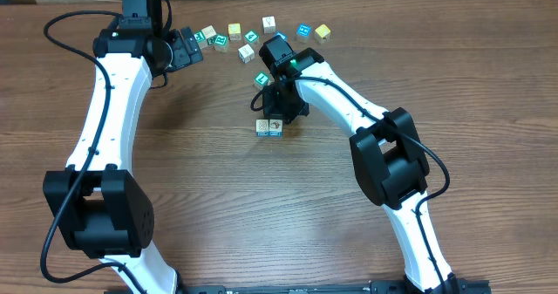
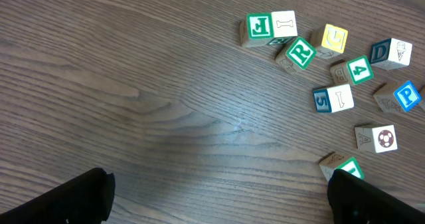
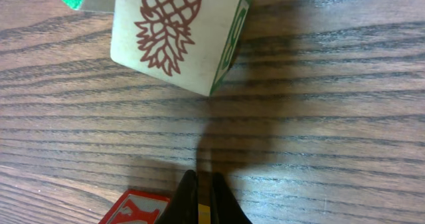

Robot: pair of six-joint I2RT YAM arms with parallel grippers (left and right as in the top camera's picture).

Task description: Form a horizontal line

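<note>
Two small picture cubes (image 1: 268, 126) sit side by side in a short row near the table's middle. My right gripper (image 1: 279, 112) hovers just behind them, shut and empty. In the right wrist view its tips (image 3: 204, 199) are pressed together above bare wood. A pineapple cube (image 3: 176, 31) with green sides lies ahead of them, and a red-faced cube (image 3: 136, 209) lies beside them at lower left. My left gripper (image 1: 190, 48) stands open at the back left, next to the loose cubes. Nothing lies between its fingers (image 2: 66, 201).
Loose cubes are scattered along the back of the table (image 1: 261, 34), among them green E (image 2: 259, 26), green R (image 2: 301, 52), yellow G (image 2: 334, 38), green 4 (image 2: 359, 70) and blue P (image 2: 406, 95). One teal cube (image 1: 261, 78) lies alone behind the right gripper.
</note>
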